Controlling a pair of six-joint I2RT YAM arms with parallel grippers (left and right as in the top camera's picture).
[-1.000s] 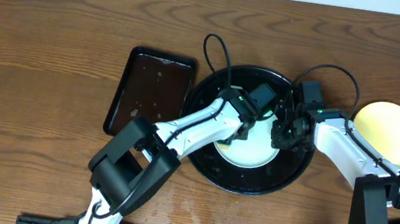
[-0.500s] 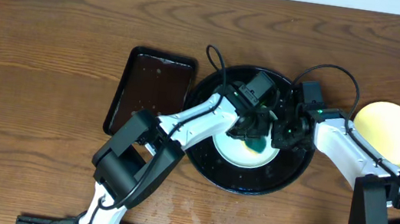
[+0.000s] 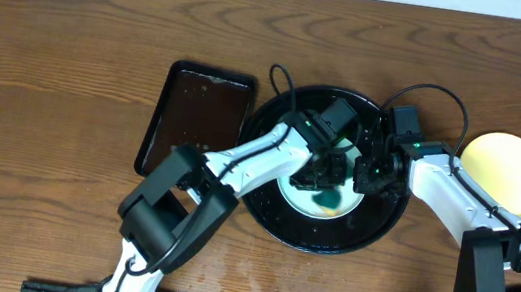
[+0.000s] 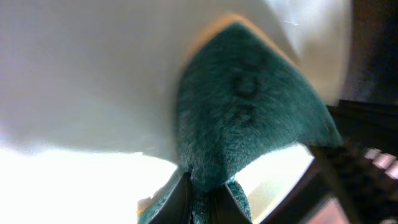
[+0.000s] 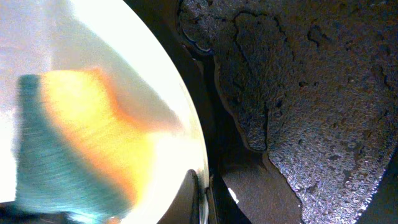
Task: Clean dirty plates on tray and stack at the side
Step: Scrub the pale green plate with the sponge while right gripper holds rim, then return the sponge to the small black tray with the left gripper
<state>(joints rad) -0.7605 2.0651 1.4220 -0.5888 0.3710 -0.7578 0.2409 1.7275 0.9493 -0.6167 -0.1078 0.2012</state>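
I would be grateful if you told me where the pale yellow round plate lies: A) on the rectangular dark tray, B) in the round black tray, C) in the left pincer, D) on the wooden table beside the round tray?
D: the pale yellow round plate lies on the wooden table, outside the rim of the glossy round black tray.

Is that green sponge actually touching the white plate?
Touching. The left wrist view shows the sponge pressed flat against the plate, with no gap between them.
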